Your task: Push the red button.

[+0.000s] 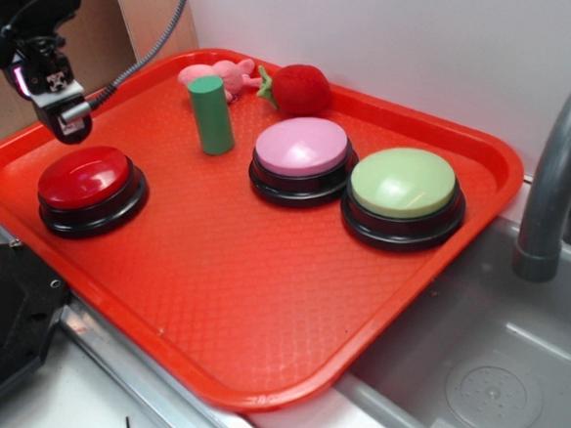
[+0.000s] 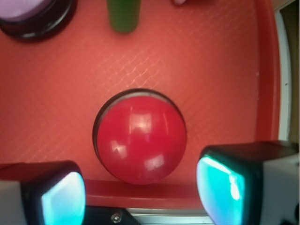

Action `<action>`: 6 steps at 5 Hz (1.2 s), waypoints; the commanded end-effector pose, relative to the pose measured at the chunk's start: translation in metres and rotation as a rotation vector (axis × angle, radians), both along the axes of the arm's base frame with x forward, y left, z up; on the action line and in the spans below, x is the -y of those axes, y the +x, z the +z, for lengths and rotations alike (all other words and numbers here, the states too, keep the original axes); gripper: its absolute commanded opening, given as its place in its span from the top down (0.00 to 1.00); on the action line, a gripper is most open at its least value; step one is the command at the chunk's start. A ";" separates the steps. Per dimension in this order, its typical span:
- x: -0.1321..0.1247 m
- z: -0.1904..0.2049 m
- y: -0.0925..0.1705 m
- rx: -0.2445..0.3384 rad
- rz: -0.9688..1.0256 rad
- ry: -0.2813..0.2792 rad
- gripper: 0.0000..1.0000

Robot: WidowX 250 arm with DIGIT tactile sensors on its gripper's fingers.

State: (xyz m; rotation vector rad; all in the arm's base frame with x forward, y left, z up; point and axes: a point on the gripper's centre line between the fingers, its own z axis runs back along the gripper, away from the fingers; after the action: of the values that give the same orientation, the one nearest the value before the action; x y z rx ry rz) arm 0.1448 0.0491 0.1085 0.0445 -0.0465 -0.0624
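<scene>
While the orange tray (image 1: 259, 310) holds everything, the red button (image 1: 84, 176) sits near its left edge, well apart from the pink button (image 1: 302, 145) and green button (image 1: 403, 182). Above the red button hovers the gripper (image 1: 69, 120), fingers (image 2: 61, 197) apart, holding nothing.

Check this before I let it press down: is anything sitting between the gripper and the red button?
Nothing visible. The gripper hangs above the red button, and the wrist view shows its dome uncovered between the jaws.
</scene>
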 end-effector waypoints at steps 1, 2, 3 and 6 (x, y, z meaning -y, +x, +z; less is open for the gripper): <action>-0.007 0.019 0.015 0.044 0.024 0.009 0.00; -0.006 0.024 0.018 0.048 0.024 0.011 0.00; -0.004 0.028 0.020 0.040 0.014 0.006 0.00; -0.001 0.043 0.020 0.062 0.013 -0.005 0.00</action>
State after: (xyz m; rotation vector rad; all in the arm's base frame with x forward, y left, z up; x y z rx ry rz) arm 0.1549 0.0467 0.1410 0.0198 -0.0694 -0.0468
